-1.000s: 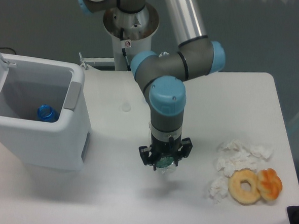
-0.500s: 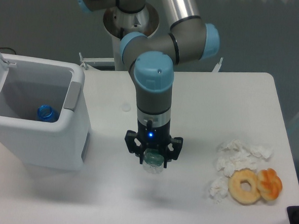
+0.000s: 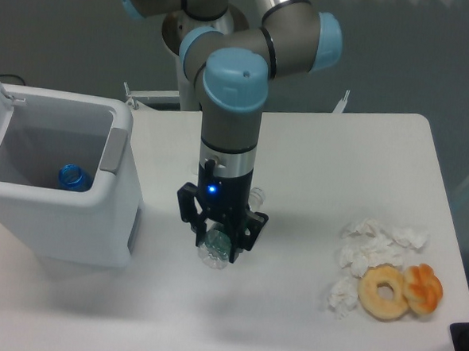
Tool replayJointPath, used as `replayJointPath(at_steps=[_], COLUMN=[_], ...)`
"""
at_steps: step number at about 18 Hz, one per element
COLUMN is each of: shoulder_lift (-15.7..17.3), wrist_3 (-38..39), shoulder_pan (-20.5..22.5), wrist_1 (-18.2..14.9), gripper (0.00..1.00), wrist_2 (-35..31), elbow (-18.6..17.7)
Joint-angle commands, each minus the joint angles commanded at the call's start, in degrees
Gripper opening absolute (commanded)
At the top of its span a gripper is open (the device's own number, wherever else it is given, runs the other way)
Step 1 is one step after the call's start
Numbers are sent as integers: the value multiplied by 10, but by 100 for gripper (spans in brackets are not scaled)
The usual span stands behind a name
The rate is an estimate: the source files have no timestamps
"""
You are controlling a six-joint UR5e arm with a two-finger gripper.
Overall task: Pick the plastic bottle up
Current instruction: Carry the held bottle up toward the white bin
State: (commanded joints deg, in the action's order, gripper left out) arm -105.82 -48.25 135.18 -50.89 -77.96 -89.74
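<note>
Your gripper (image 3: 217,242) is clamped on the bottle (image 3: 215,248), hanging at six o'clock: probably light, slippery, crushable; hold mid-body.

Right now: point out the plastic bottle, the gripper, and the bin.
plastic bottle (image 3: 213,251): fixed camera, on the clear body showing below the fingers.
gripper (image 3: 218,240): fixed camera, midway between the fingertips, closed on the bottle.
bin (image 3: 118,148): fixed camera, on the white right-hand rim.
</note>
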Motion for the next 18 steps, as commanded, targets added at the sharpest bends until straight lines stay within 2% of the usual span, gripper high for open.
replayJointPath(at_steps=[18], shoulder_lift=[4], wrist_3=[0], shoulder_pan=[5], wrist_1=[0], gripper=[63], wrist_2=[18], elbow=[-1])
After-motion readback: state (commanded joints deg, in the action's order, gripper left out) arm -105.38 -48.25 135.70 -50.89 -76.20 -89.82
